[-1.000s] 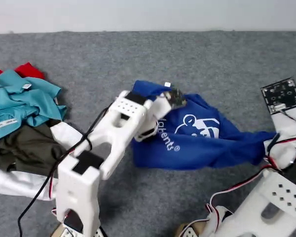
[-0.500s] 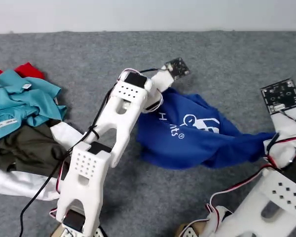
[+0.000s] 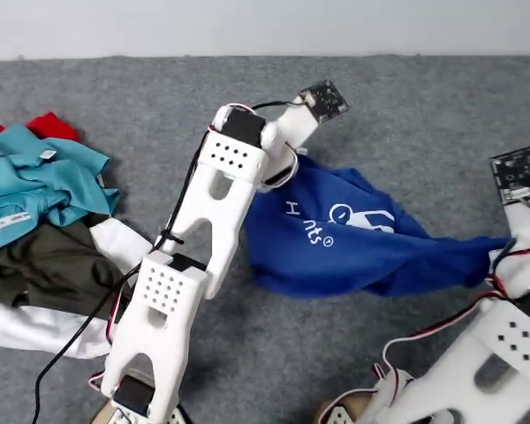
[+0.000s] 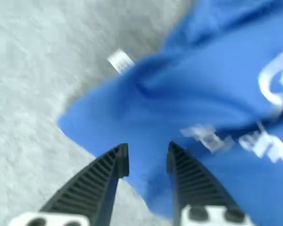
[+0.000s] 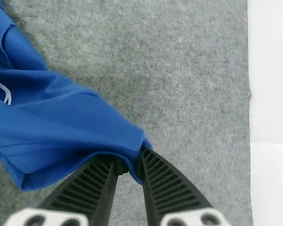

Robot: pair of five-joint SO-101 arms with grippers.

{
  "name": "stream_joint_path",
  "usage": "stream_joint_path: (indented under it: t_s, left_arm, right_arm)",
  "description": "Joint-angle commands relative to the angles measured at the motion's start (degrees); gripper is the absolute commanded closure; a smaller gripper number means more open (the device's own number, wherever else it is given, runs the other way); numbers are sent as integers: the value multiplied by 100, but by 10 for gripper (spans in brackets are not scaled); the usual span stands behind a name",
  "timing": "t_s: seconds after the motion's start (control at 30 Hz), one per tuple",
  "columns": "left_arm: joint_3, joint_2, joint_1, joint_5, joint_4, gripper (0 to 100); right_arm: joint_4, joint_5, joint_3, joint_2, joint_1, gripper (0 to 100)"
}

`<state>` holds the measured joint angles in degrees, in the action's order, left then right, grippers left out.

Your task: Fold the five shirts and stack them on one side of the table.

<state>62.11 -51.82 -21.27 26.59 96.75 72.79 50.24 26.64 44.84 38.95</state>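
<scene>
A blue shirt (image 3: 353, 243) with white print lies crumpled in the middle of the grey table, drawn out toward the right. My right gripper (image 5: 129, 165) is shut on a pinched edge of that blue shirt (image 5: 61, 127) at its right end; in the high view this gripper (image 3: 503, 265) sits near the right edge. My left gripper (image 4: 147, 157) hangs open just above the blue shirt (image 4: 212, 94) near its collar tag, holding nothing. In the high view the left gripper (image 3: 283, 166) is over the shirt's far left corner.
A heap of unfolded shirts lies at the table's left: teal (image 3: 35, 177), red (image 3: 53, 126), dark olive (image 3: 35, 265) and white (image 3: 26, 322). Bare grey carpet (image 3: 406, 97) stretches behind the blue shirt. The table's right edge (image 5: 249, 94) is close to my right gripper.
My left gripper has come off the blue shirt's collar and risen toward the far side. The right arm has pulled the shirt's end a little further right.
</scene>
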Motion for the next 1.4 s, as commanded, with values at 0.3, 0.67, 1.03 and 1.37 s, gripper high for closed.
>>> stream_joint_path:
  t_s: [0.3, 0.67, 1.03, 1.37]
  left_arm:
    - [-2273, 1020, -290, 580, 387, 863]
    - [-3055, 923, -642, 563, 211, 863]
    - [-813, -299, -413, 9, -879, 859]
    - [1886, -1521, -440, -536, -958, 859]
  right_arm:
    - [-66, 35, 246, 13, 57, 990]
    - [-92, 26, 440, 31, 48, 990]
    - [-127, 26, 440, -22, 48, 990]
    - [-127, 26, 440, -22, 66, 990]
